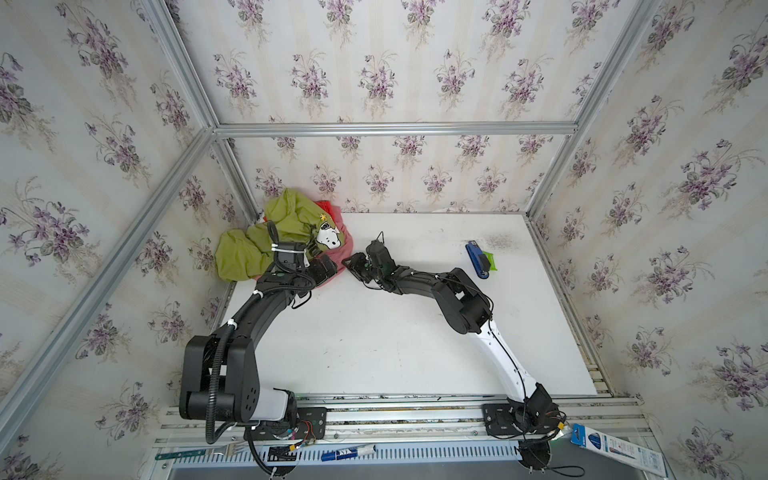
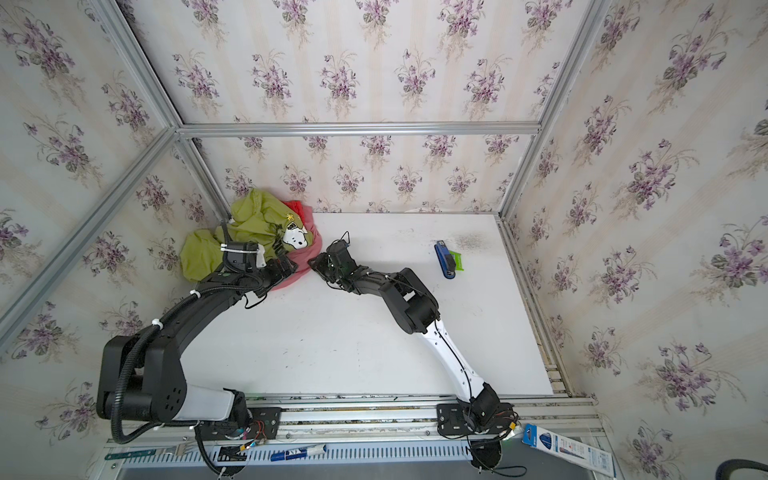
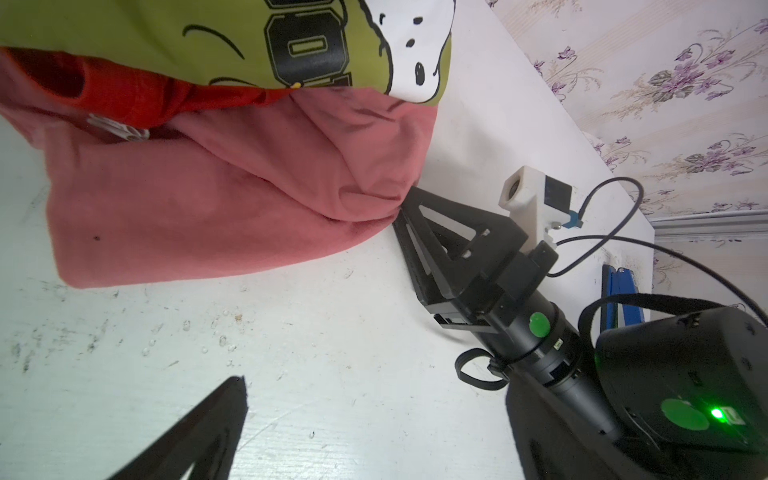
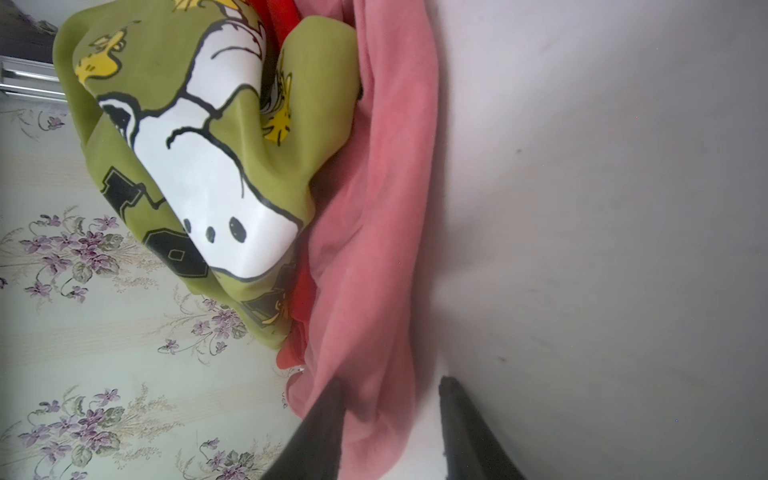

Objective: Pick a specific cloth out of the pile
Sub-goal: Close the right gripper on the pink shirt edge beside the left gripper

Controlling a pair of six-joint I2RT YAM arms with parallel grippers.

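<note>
- The cloth (image 3: 208, 208) lies at the bottom of the pile (image 1: 282, 232), in the far left corner of the table (image 1: 395, 332). It sits under the red cloth (image 3: 124, 91) and the green shirt (image 3: 124, 33), with its free edge spilling out toward the middle.
- The right gripper (image 4: 390, 380) stands half open astride a fold of that edge. One finger is on the pile side and the other on the table side, where bare table shows between finger and fabric, so there is no pinch yet.
- It should close fully on pink alone, since the red cloth peeks out just beside the pile-side finger.
- The best pull is probably low, slow and away from the wall, so the shirt slides off rather than riding along.
- The left gripper (image 1: 323, 268) hovers wide open and empty at the pile's near edge. It could pin the shirt if the pile drags.
</note>
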